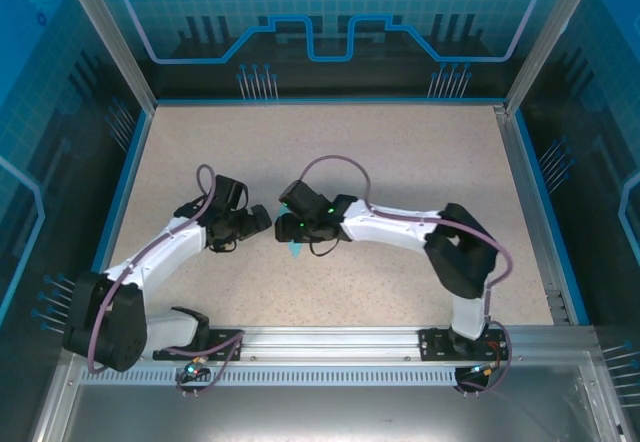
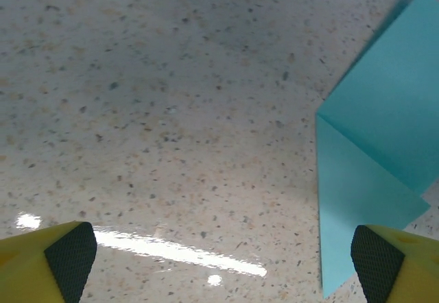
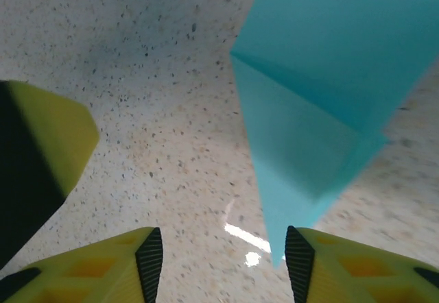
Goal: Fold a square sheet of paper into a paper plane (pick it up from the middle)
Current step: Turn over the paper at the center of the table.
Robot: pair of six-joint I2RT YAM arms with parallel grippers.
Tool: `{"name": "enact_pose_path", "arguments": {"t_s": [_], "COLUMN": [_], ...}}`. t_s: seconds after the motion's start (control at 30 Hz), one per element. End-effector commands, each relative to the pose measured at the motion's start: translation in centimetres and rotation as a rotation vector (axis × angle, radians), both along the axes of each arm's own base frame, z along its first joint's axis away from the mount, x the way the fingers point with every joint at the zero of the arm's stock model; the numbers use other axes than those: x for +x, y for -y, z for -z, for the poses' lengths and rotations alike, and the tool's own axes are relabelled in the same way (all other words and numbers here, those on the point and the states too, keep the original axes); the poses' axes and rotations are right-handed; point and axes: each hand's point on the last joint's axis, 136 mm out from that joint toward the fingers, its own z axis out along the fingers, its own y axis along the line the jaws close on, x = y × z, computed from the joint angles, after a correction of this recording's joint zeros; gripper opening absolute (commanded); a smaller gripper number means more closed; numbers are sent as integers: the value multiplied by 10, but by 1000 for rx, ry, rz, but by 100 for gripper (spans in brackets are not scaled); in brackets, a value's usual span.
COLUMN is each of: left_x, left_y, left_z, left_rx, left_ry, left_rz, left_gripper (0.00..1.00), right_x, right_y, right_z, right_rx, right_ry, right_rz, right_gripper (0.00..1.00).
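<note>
Left gripper [image 2: 219,258]: fingers spread wide, nothing between them. Right gripper [image 3: 223,262]: fingers apart, gripping nothing. The pointed tip of the folded sheet of paper [image 3: 322,90] ends just beside one finger. Paper: light cyan, creased, at the middle of the speckled table [image 1: 400,162], beneath the right gripper.

Light cyan paper plane [image 3: 309,111], folded in overlapping flaps, tapering to a point, lying on speckled tabletop [image 3: 137,77]
</note>
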Motion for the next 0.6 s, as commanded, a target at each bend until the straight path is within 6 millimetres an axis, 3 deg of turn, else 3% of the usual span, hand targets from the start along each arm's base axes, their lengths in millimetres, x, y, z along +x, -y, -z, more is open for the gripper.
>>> {"name": "enact_pose_path", "arguments": {"t_s": [0.0,0.13,0.27,0.57], "left_x": [-1,-3,-3,0], "left_y": [-7,-15,-16,-7], "left_z": [-3,-2,-2,1], "left_rx": [-53,-67,-71,-113], "left_ry": [19,21,23,11], "left_rz": [-44,-74,-69,-42], "left_gripper": [98,98,99,98], "right_x": [0,1,0,-19], "right_y": [-19,-26,-16,42], "right_z": [12,29,43,69], "right_rx": [16,-7,-60,-199], "right_ry": [-53,-87,-106,-146], "right_rz": [-2,-14,-23,-137], "right_gripper": [51,51,51,51]}}
